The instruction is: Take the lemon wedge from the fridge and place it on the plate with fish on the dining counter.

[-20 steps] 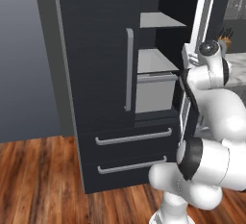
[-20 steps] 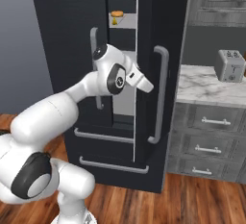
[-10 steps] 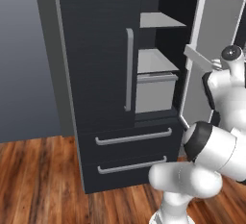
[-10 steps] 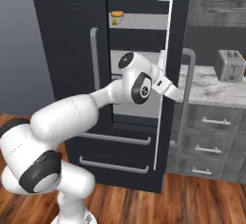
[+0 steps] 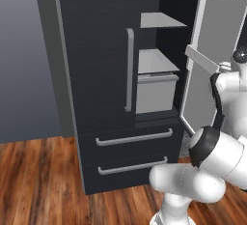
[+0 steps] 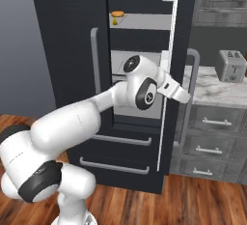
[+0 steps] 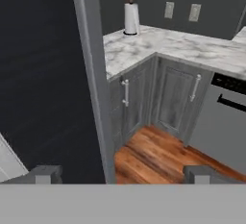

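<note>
The fridge (image 5: 111,93) has its right door swung open, the lemon wedge (image 6: 116,21) sits up on a shelf inside, and the gripper (image 7: 122,174) has its jaws spread wide with nothing in them.

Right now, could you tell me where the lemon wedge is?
In the right base view, the lemon wedge sits on the fridge's upper shelf at its left end, beside a flat orange item, above the arm.
</note>
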